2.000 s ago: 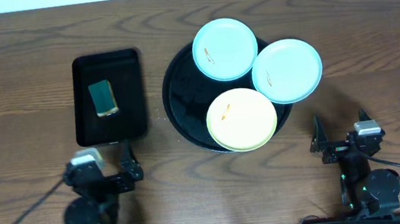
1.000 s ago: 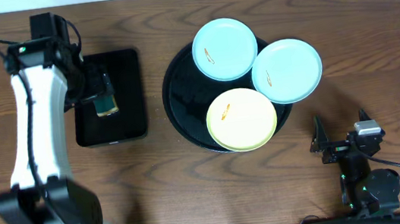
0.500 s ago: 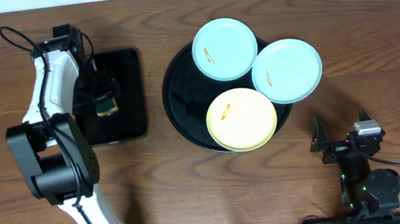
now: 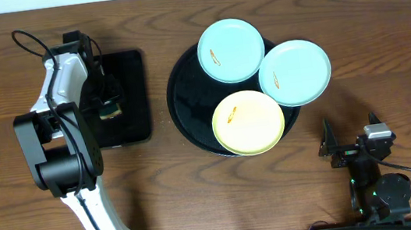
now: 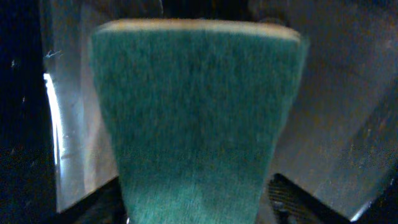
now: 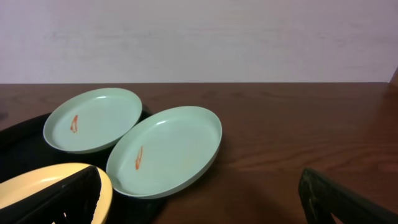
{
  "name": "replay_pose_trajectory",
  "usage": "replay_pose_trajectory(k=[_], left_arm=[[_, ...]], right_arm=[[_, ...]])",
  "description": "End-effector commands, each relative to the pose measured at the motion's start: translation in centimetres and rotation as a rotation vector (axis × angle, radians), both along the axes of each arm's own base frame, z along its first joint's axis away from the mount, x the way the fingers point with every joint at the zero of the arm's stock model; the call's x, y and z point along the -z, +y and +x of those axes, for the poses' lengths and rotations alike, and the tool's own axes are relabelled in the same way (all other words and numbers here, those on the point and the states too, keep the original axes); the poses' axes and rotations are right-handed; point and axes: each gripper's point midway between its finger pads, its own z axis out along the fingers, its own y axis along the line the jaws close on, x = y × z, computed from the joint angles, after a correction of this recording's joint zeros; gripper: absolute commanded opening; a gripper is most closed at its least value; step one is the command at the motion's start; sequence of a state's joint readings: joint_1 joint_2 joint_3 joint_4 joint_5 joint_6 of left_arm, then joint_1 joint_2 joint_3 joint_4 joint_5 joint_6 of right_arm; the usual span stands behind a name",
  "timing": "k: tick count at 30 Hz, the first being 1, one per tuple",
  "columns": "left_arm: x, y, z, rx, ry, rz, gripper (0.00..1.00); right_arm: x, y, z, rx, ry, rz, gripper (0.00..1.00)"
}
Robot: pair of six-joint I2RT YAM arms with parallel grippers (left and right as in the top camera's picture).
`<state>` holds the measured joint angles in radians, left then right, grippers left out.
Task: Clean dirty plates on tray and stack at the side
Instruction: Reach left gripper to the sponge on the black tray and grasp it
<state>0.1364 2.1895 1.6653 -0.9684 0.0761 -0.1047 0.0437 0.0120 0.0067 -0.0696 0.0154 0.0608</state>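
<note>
Three plates lie on the round black tray: a mint-blue plate at the back, a second mint-blue plate hanging over the right rim, and a yellow plate at the front. Each has a small orange smear. My left gripper is down in the rectangular tray, open, with its fingers on either side of a green sponge. My right gripper is open and empty near the front edge. In its wrist view the plates show as far mint, near mint and yellow.
The small rectangular black tray stands to the left of the round tray and holds the sponge. Bare wooden table lies to the right of the plates and in front of both trays.
My left arm has risen from its rest pose at the front left, reached to the rectangular tray and come down over the sponge. The right arm and the plates have not moved.
</note>
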Motion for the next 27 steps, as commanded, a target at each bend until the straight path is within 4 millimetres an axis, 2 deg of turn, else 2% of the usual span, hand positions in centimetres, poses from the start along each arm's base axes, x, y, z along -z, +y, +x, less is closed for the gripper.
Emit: replay_pose_trajectory(k=[1,6,9,13,17,20,22,24,25,26,27], left_arm=[[1.9,0.0,-0.3,-0.003,0.003,-0.003,0.74],[2.0,0.3,1.7,-0.004,-0.083,0.009,0.75],[2.0,0.4,2.2,-0.004,-0.102,0.011,0.74],[2.0,0.4,2.4,-0.004,-0.109,0.012,0.56],[2.0,0.4,2.1,-0.004,-0.097,0.010,0.52],[1.3,0.4,2.3,-0.005,-0.114,0.012,0.34],[-0.7,0.0,3.3,-0.006,-0.169,-0.009,0.27],[-4.2,-0.7,4.2,0.001,-0.253,-0.045,0.08],[-5.5,-0.9,4.3,0.004,-0.281,-0.056,0.08],[-8.3,-1.3,4.3,0.010,-0.338,-0.071,0.07],[-10.1,-1.5,4.0,0.013,-0.369,-0.075,0.08]], right_arm=[[0.0,0.2,0.0,-0.005,0.000,0.013,0.99],[0.0,0.2,0.0,-0.005,0.000,0.013,0.99],[0.0,0.2,0.0,-0.005,0.000,0.013,0.99],[0.0,0.2,0.0,-0.005,0.000,0.013,0.99],[0.0,0.2,0.0,-0.005,0.000,0.013,0.99],[0.0,0.2,0.0,-0.005,0.000,0.013,0.99],[0.0,0.2,0.0,-0.005,0.000,0.013,0.99],[0.0,0.2,0.0,-0.005,0.000,0.013,0.99],[0.0,0.2,0.0,-0.005,0.000,0.013,0.99],[0.0,0.2,0.0,-0.005,0.000,0.013,0.99],[0.0,0.2,0.0,-0.005,0.000,0.013,0.99]])
